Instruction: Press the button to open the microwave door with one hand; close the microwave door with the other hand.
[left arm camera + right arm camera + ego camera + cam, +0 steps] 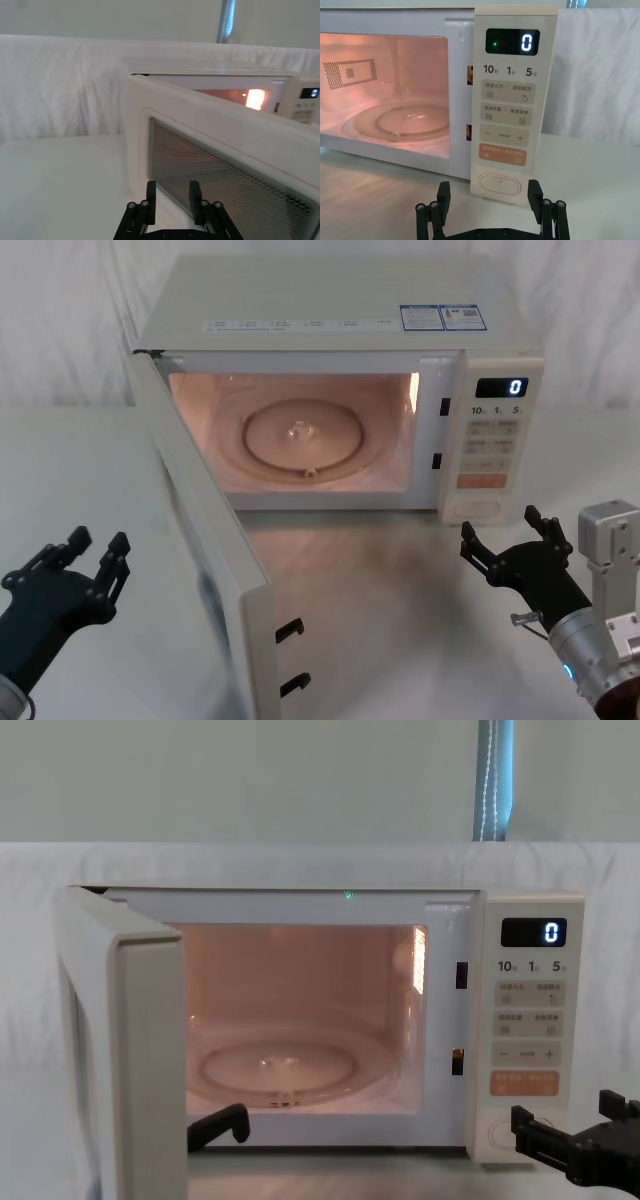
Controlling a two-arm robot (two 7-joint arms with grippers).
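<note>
the microwave door [215,570] stands swung wide open, hinged at the left edge of the microwave [340,330], its free edge with two black latch hooks pointing toward the robot. cavity lit, glass turntable [300,435] inside. long axis of the door runs horizontal, hinge to latch edge; window face turned to the left of the microwave. judged: rigid, light, pivots freely; push on the raised frame near the latch edge, not the window. left gripper [85,565] fingers spread, holding nothing, outside the door, apart from it. right gripper [515,540] also spread and empty, just before the button [500,184], not touching it.
</note>
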